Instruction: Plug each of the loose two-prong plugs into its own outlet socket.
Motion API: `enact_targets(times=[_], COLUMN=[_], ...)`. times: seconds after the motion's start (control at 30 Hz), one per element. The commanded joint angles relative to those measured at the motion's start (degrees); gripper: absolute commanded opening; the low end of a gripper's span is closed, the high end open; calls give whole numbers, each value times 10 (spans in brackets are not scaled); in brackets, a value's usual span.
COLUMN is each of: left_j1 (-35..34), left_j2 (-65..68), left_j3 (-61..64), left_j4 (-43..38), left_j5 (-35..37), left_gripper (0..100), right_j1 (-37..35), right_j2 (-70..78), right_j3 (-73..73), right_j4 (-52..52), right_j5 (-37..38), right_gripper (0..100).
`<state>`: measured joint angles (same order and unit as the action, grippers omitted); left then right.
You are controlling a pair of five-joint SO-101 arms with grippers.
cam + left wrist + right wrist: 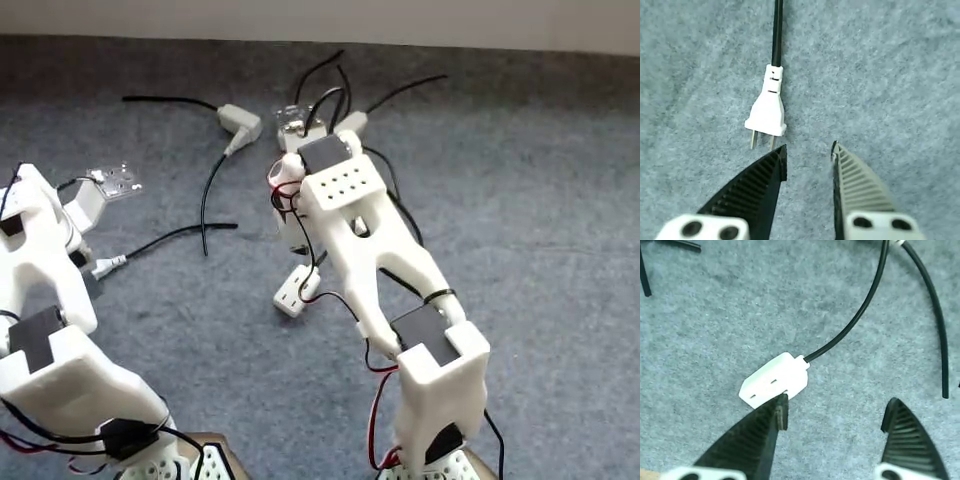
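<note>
A white two-prong plug [768, 112] on a black cord lies flat on the grey carpet, prongs toward my left gripper [809, 149]. That gripper is open, and its black fingertip [777, 160] sits just short of the prongs. From above, this plug [112, 263] lies beside the left arm. A white outlet socket [774, 380] with slots and a black cord lies by one fingertip [776, 412] of my open right gripper [837, 401], off to the side of the gap. In the high view the socket [295, 290] rests beside the right arm.
Another white connector [240, 127] on a black cord lies at the back. Several black cords [330, 90] tangle behind the right arm, near a further white piece [351, 121]. A loose cord [205, 200] crosses between the arms. Grey carpet [540, 220] covers the surface.
</note>
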<state>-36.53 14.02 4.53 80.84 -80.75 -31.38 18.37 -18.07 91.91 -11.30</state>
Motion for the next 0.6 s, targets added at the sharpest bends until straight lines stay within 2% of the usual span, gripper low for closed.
enact_targets(times=[0.0, 0.13, 0.4, 0.57], left_j1=[22, 28, 28, 29], left_j2=[-3, -3, 66, 95], left_j3=[-2, -2, -4, -10], left_j4=[9, -20, -151, -164], left_j5=[-190, -190, -191, -191], left_gripper=[154, 154, 154, 154], right_j1=[8, 8, 8, 8], right_j2=[-32, -32, -32, -32], right_j3=[-25, -25, -25, -25], right_j4=[5, 5, 1, 0], right_j5=[8, 8, 8, 8], right_gripper=[296, 296, 296, 296])
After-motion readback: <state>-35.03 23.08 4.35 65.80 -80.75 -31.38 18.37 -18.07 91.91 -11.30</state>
